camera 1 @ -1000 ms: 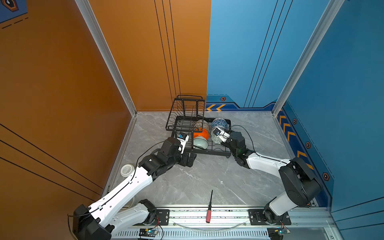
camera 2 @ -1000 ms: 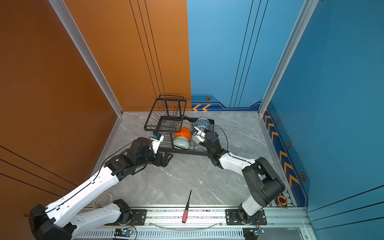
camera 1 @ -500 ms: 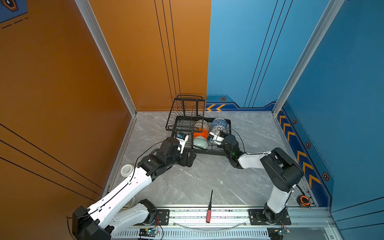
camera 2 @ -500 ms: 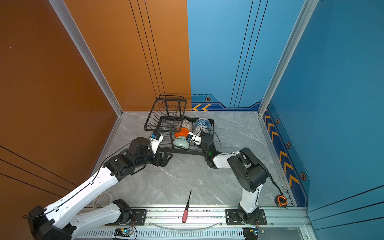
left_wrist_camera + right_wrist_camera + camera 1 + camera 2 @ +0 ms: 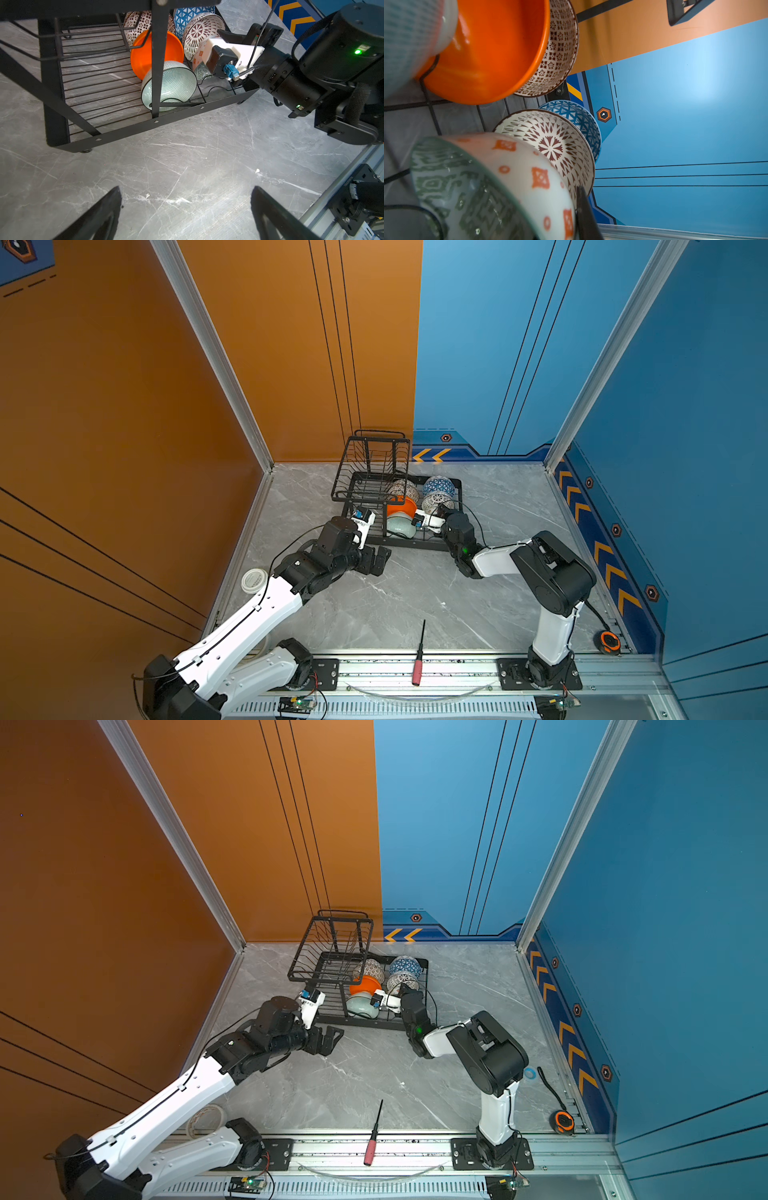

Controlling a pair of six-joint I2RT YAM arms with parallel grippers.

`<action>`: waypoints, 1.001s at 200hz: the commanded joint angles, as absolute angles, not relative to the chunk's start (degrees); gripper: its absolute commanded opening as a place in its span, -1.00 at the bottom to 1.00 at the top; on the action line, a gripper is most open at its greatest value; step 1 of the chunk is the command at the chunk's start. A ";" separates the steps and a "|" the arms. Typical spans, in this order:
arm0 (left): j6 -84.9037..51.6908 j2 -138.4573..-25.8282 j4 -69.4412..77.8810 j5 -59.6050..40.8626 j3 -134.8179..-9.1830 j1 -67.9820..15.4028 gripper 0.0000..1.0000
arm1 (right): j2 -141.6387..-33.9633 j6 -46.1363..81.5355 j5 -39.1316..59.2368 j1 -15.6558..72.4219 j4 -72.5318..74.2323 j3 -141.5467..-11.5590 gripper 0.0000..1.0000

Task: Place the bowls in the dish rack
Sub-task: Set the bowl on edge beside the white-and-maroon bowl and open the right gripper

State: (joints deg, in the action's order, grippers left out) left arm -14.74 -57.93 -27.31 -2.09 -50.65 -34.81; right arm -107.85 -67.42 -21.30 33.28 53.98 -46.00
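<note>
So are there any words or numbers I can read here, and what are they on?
No word or number is readable.
Print on white lid: too small.
Print on black base plate: blurred.
Yellow arrows on wall: signs, no letters.
Hexagon badge on wall: no letters.

Grey marble-look tabletop. Dish rack stands on it at upper centre, near the back wall. Screwdriver at bottom centre: shaft on the marble, red handle over the aluminium rail. Tape measure in the lower right corner. Small blue ring and black strap by the right edge. White disc at the left edge, lid or tape roll, can't tell.
</note>
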 commanded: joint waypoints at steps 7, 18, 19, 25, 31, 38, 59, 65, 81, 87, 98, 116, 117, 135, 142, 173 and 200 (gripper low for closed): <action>-13.97 -56.95 -28.04 -3.35 -49.86 -34.05 0.96 | -106.22 -65.91 -20.67 33.18 52.37 -45.71 -1.00; -13.96 -56.95 -28.05 -3.40 -49.83 -34.00 0.96 | -104.80 -63.78 -19.35 33.00 47.97 -45.92 -1.00; -13.97 -56.95 -28.04 -3.37 -49.83 -34.01 0.96 | -104.70 -63.57 -19.26 32.98 47.58 -45.99 -1.00; -13.97 -56.95 -28.09 -3.43 -49.80 -33.98 0.96 | -103.94 -62.54 -18.49 32.82 45.43 -46.23 -1.00; -13.97 -56.95 -28.05 -3.46 -49.75 -33.99 0.96 | -103.35 -61.43 -17.84 32.70 43.28 -46.47 -1.00; -13.97 -56.95 -28.05 -3.50 -49.78 -33.98 0.96 | -102.74 -60.22 -17.35 32.52 40.99 -46.66 -1.00; -14.06 -57.04 -28.04 -3.56 -49.74 -33.96 0.96 | -101.92 -58.88 -16.42 32.37 38.67 -46.66 -1.00; -14.06 -57.04 -28.04 -3.60 -49.78 -34.01 0.96 | -101.92 -58.65 -16.35 32.39 38.54 -46.58 -1.00; -14.06 -57.04 -28.03 -3.60 -49.86 -34.01 0.96 | -101.93 -58.30 -16.44 32.34 38.03 -46.66 -1.00; -14.06 -57.04 -28.07 -3.61 -49.80 -33.97 0.96 | -101.95 -58.13 -16.51 32.37 38.03 -46.74 -1.00; -14.04 -56.95 -28.08 -3.69 -49.83 -34.01 0.96 | -101.79 -57.50 -16.45 32.35 37.97 -46.90 -0.97; -14.14 -56.80 -28.05 -3.71 -49.75 -34.00 0.96 | -101.67 -57.02 -16.44 32.34 37.70 -47.04 -0.89; -14.15 -56.79 -28.05 -3.70 -49.75 -34.01 0.96 | -101.68 -56.99 -16.39 32.34 37.62 -47.03 -0.89; -14.15 -56.65 -28.06 -3.70 -49.66 -33.98 0.96 | -101.44 -56.97 -16.42 32.37 37.53 -47.11 -0.80; -14.15 -56.60 -28.04 -3.62 -49.71 -33.97 0.96 | -101.34 -56.88 -16.41 32.35 37.43 -47.22 -0.76; -14.24 -56.45 -28.04 -3.72 -49.57 -34.01 0.96 | -100.74 -56.56 -16.26 32.34 37.15 -47.25 -0.63; -14.24 -56.18 -28.08 -3.74 -49.62 -33.97 0.96 | -100.31 -56.32 -16.17 32.32 36.67 -47.46 -0.50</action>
